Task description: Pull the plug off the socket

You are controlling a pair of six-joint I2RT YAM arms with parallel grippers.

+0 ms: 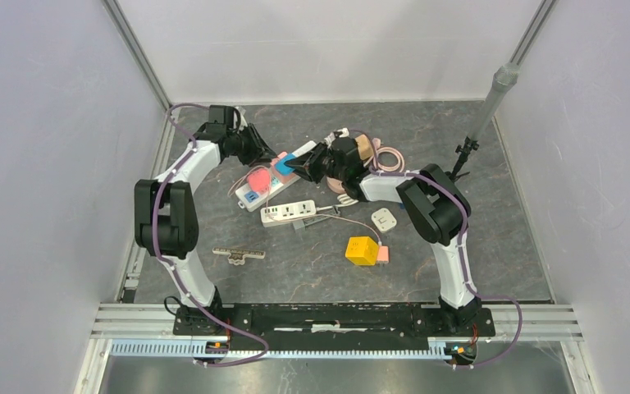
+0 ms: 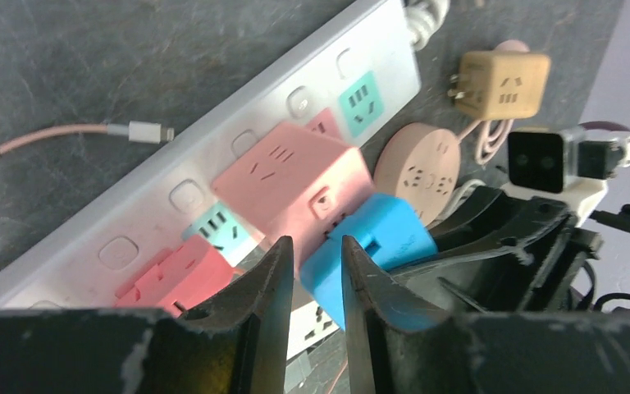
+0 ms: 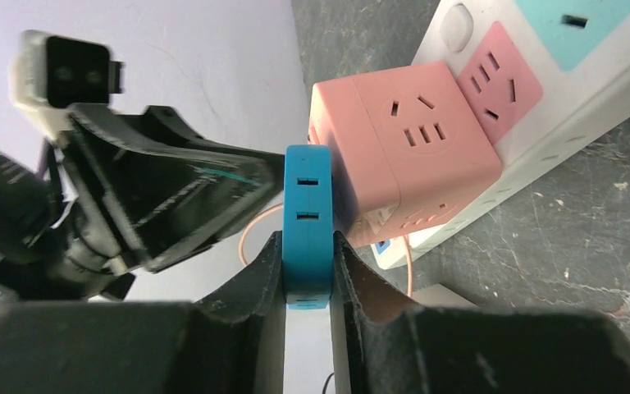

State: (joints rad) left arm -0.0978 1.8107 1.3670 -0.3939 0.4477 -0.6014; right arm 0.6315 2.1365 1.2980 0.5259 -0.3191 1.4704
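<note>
A white power strip [image 1: 306,151] lies diagonally at the table's middle. A pink cube socket [image 1: 258,178] is plugged into it. A blue plug [image 1: 282,168] sits against the cube's side. My right gripper [image 1: 297,169] is shut on the blue plug [image 3: 307,205], one finger on each flat face, with the pink cube [image 3: 410,156] just beyond. My left gripper [image 1: 268,156] hovers just left of the cube [image 2: 291,176] and the blue plug [image 2: 381,238]. Its jaws [image 2: 316,250] stand a narrow gap apart and hold nothing.
A second white strip [image 1: 289,213], a yellow cube [image 1: 362,250], a small white adapter [image 1: 384,219] and a toothed bar [image 1: 240,255] lie nearer me. A tan cube [image 2: 504,84], a round peach socket [image 2: 417,168] and a pink cable [image 2: 41,141] lie around the strip [image 2: 131,222].
</note>
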